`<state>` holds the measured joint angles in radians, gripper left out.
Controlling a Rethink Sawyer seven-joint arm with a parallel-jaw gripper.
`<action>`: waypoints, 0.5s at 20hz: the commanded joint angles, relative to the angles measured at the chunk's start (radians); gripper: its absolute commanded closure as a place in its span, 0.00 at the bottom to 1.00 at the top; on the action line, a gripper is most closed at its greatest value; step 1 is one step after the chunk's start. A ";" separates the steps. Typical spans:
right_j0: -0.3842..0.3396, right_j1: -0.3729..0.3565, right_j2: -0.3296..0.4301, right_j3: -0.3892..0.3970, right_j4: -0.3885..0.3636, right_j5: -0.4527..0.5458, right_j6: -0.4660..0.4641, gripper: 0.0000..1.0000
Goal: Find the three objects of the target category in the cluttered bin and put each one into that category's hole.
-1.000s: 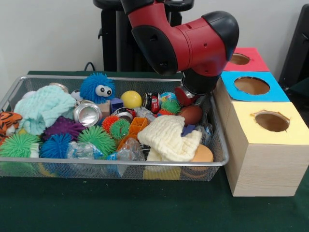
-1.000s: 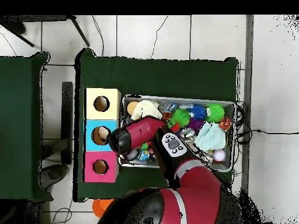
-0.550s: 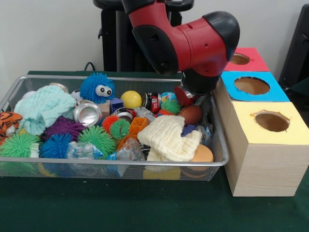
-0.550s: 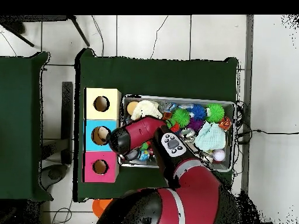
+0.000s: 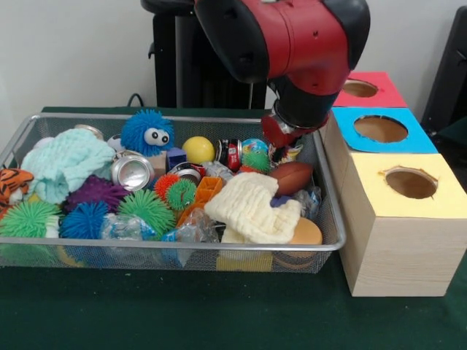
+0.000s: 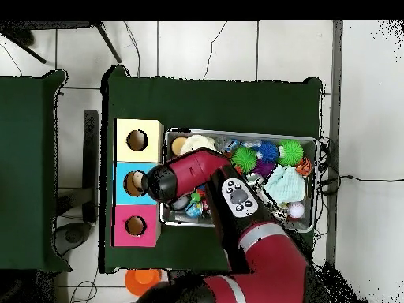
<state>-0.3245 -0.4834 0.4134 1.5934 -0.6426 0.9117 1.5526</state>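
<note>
The red and black arm (image 5: 292,44) has risen since a moment ago, above the wire bin's (image 5: 175,251) right end; the jaws' grip is hidden.

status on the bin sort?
Gripper at the bin's box end, crumpled item under it, grasp unclear. Blue hole alongside, unobstructed.

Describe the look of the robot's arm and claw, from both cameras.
The arm is bulky and rounded, with glossy red shells and black joint caps. The overhead view shows a grey control panel with dark buttons set into the black link. The wrist end is a black cylinder. The claw itself is hidden beneath it, so its shape cannot be told. No loose cables show.
</note>
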 commanded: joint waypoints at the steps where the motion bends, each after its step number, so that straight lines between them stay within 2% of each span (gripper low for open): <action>1: -0.021 -0.117 0.040 -0.026 0.064 0.155 -0.103 1.00; 10: -0.046 -0.178 0.080 -0.022 0.149 0.104 -0.076 1.00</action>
<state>-0.3346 -0.6102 0.4176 1.5931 -0.5562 0.9691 1.5526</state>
